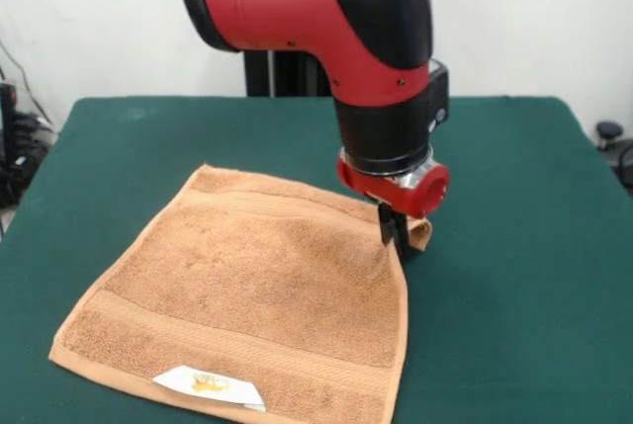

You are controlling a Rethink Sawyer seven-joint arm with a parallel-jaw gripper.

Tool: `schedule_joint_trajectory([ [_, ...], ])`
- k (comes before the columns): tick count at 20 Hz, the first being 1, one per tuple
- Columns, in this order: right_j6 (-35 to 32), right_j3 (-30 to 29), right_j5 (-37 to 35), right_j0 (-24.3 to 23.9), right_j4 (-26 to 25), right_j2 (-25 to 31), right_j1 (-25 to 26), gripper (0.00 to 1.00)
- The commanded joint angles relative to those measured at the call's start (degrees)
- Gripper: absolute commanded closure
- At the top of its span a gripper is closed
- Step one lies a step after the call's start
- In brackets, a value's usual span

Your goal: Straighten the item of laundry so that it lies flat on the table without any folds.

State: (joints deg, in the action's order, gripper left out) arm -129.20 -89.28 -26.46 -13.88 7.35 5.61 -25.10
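Out to the right of my jaws the towel (247, 296) spreads nearly flat across the green table (514, 276), its white label (210, 384) lying at the edge farthest from me, and only the corner right at my jaws (394, 234) is bunched, with a small flap turned over just to their left. My jaws are pinched narrow on that corner, holding a fold of the terry. I judge the cloth light, soft and limp, with enough nap to grip the felt, so I would hold it at this hemmed corner, where the border band gives me something firm, and draw it outward gently.
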Motion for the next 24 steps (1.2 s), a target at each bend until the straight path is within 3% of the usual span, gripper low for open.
schedule_joint_trajectory([
  [1, -6.6, 1.0, -4.9, 4.5, -2.1, -4.4, -0.1, 1.00],
  [16, -5.8, 0.0, -2.2, 5.8, -1.0, -6.3, 0.7, 1.00],
  [24, -4.8, 5.0, 1.3, 5.0, -2.4, -8.4, 6.3, 1.00],
])
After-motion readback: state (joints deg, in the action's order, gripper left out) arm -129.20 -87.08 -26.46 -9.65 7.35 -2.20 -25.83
